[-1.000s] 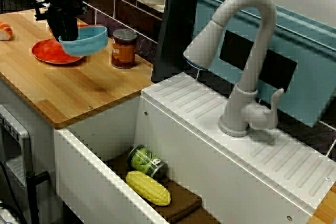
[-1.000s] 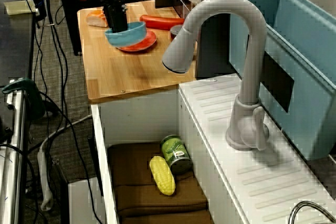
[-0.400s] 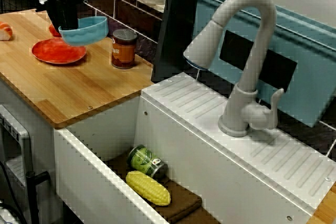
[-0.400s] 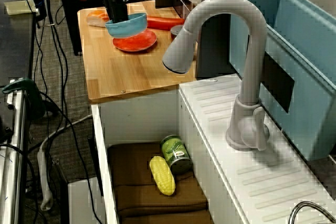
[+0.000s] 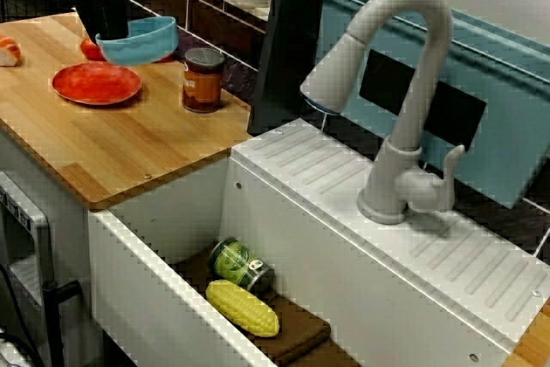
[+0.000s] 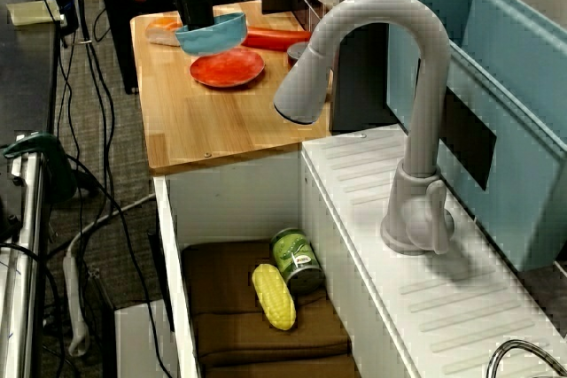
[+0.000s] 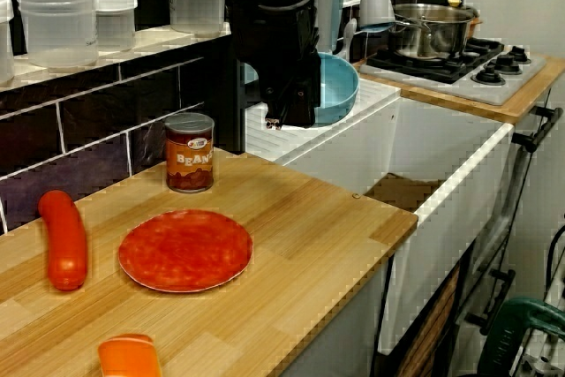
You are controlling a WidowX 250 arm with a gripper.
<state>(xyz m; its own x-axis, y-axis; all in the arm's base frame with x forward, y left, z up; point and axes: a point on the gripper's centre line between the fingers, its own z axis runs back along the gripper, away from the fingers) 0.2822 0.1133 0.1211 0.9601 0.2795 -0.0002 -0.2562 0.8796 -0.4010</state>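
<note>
View across sink, left to right: red plate flat on wooden counter. Above and on the sink side of it, gripper clenched on left rim of blue bowl. Bowl airborne, mouth up, slightly tilted, body extending right of gripper. Further right: beans can, apart. Low right: green can, corn in sink.

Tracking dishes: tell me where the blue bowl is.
In the view from above, top left: the blue bowl hangs in the fingers above the counter, just on the sink side of the red plate, left of the beans can.
</note>
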